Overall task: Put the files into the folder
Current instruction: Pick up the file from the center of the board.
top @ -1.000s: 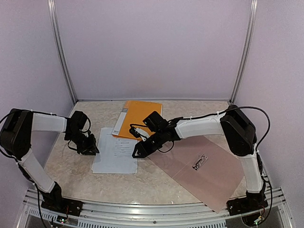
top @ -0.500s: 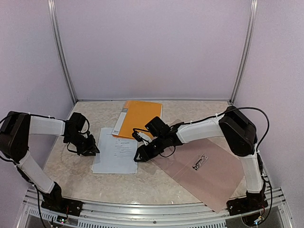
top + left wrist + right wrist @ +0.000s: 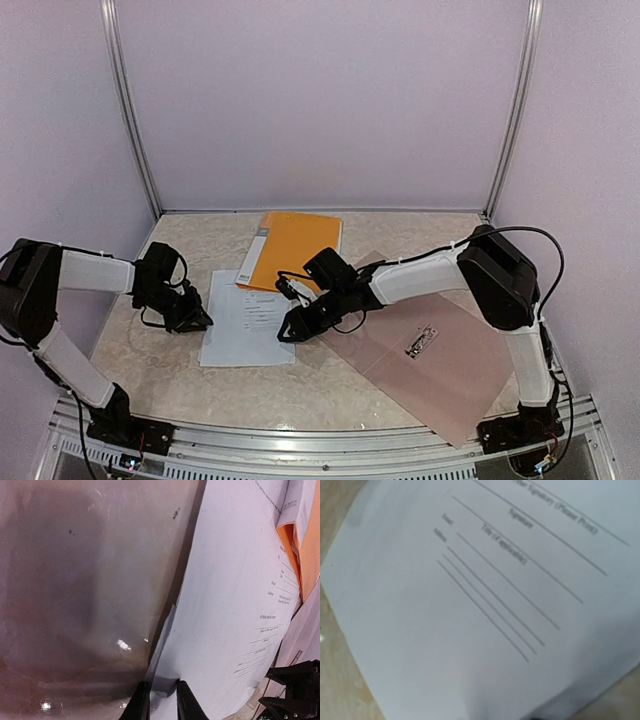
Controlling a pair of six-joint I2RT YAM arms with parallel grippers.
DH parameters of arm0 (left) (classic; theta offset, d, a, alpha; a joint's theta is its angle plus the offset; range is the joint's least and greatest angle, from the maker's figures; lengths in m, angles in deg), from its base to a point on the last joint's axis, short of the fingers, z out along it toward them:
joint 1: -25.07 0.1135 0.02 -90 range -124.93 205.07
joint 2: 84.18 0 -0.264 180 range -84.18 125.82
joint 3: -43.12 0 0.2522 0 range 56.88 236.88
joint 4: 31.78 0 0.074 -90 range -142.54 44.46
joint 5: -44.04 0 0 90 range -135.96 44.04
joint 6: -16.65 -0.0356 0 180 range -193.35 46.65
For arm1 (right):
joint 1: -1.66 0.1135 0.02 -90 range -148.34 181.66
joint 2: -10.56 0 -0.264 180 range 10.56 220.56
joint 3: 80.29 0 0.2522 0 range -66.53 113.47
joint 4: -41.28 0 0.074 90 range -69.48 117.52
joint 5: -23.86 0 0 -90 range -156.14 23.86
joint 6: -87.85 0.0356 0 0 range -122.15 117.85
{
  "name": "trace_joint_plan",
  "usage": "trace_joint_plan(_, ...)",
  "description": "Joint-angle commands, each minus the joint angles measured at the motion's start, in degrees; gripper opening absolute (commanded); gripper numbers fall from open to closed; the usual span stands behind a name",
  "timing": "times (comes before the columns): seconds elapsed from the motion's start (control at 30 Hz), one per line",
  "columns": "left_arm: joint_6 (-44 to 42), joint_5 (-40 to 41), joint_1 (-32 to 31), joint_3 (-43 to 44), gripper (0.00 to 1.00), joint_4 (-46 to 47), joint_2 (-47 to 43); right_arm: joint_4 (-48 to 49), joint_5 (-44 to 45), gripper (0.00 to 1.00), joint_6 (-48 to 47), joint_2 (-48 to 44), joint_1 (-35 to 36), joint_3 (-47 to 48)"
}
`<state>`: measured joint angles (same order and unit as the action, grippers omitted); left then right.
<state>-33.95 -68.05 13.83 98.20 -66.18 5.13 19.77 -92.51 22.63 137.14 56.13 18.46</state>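
Left gripper (image 3: 200,322): nearly closed, black fingertips (image 3: 141,705) nipping the raised edge of the thin white printed paper sheets (image 3: 245,325), low against the beige marbled tabletop (image 3: 330,395). Judged a pinch taken at the edge to peel the paper off the surface, thin sheets lying flat being hard to grasp any other way.

Right gripper (image 3: 288,332): roughly half open, set down at the opposite edge of the same sheets, with no visible hold on anything. Impossible to tell whether pressing on the paper or merely beside it. Probably posted there to steady or steer the stack.

Sheets spread flat between the two grippers, not yet inside any folder.

Just beyond the right gripper, on its outer side: a flat taupe open folder cover (image 3: 450,370) with a small metal clip (image 3: 421,340), likely the destination. Farther out from both grippers, touching the sheets' far corner: an orange card folder (image 3: 295,245), closed.
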Motion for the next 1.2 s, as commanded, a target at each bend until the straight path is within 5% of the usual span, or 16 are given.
trace_joint_plan(0.0,1.59,-2.0,-0.71,-2.05,0.17,-0.55,-0.96,-0.21,-0.79,0.42,0.62,1.95,0.74,-1.31)
trace_joint_plan(0.27,2.04,-2.72,-0.7,-2.27,0.13,-0.13,-2.0,0.0,-1.05,0.42,0.38,2.23,0.72,-1.49)
trace_joint_plan(0.5,2.13,-3.02,-0.71,-2.1,0.0,-0.44,-4.46,-0.1,-1.05,0.42,0.27,2.54,0.73,-1.48)
trace_joint_plan(1.17,0.86,7.56,-1.04,2.3,0.0,-16.34,-16.54,-6.11,0.73,0.57,-4.18,-1.0,-0.33,1.41)
